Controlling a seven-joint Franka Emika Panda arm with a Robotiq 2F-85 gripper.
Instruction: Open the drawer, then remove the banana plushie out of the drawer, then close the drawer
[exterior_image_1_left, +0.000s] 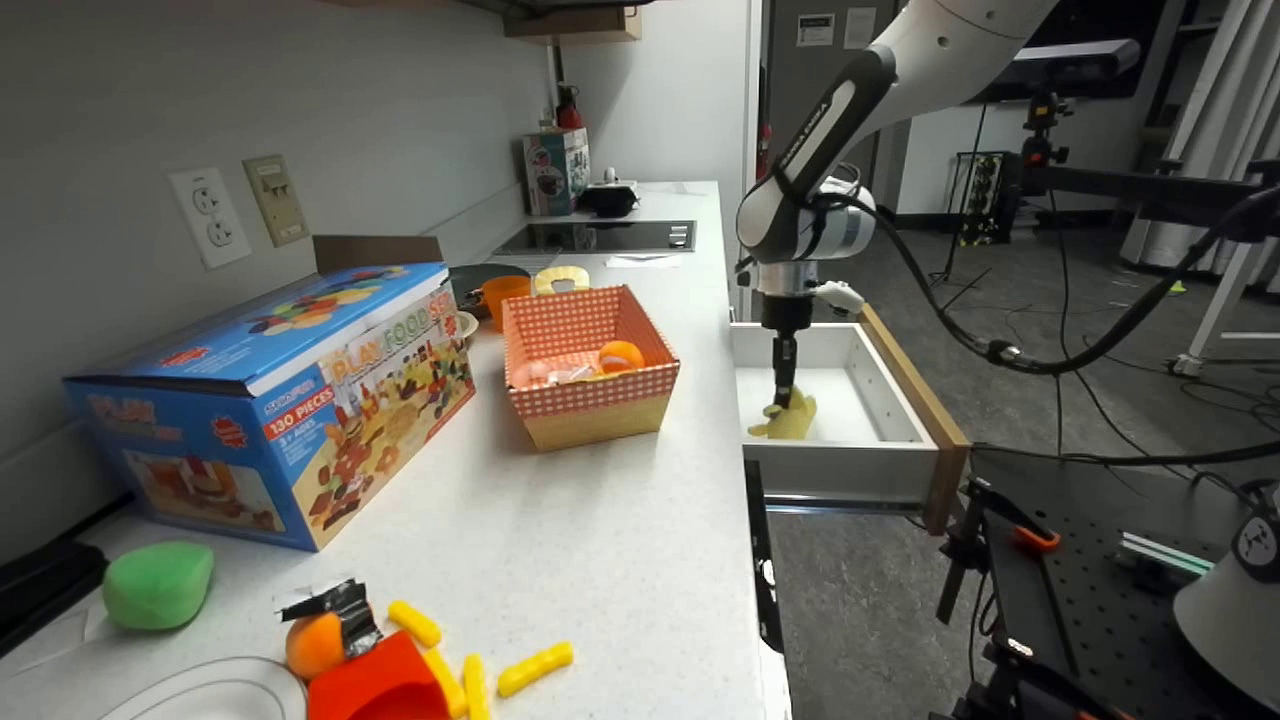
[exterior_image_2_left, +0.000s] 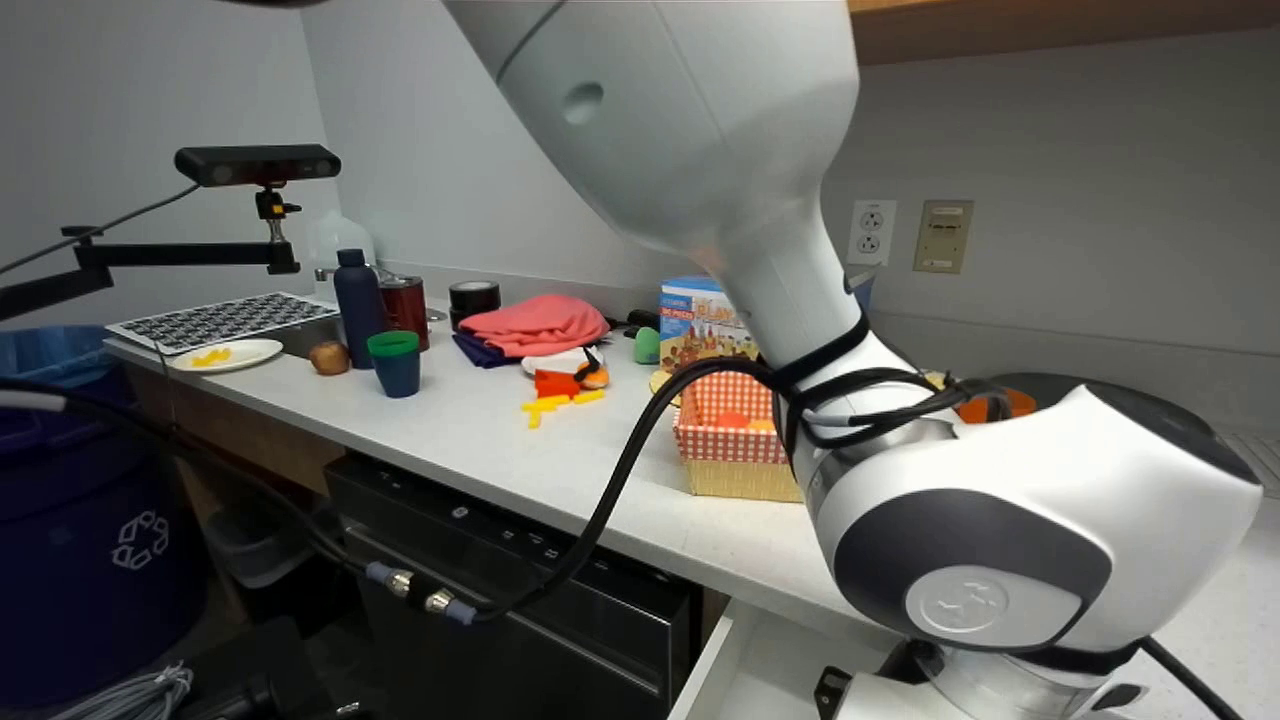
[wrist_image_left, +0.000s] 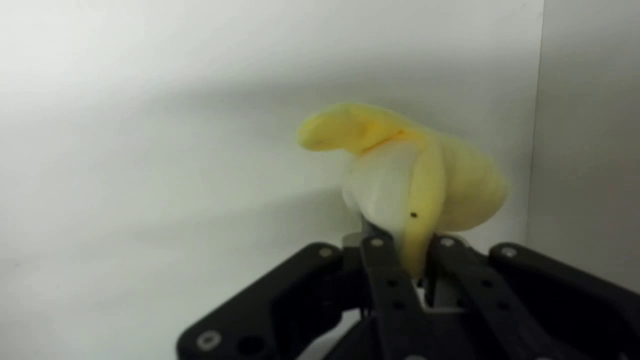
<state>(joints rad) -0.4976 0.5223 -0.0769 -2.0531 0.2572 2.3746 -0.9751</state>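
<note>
While the drawer (exterior_image_1_left: 862, 410) stands open, opening looks done; claw (wrist_image_left: 412, 245) pinches banana plushie (wrist_image_left: 426, 172) inside it, at eight o'clock in an exterior view; removal, closing remain

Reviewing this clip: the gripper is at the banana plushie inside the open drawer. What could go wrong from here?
The gripper seems to hold the banana plushie mainly by a narrow peel flap, so it might slip out during the lift. If moved sideways while too low, the plushie could bump a wall of the drawer.
</note>
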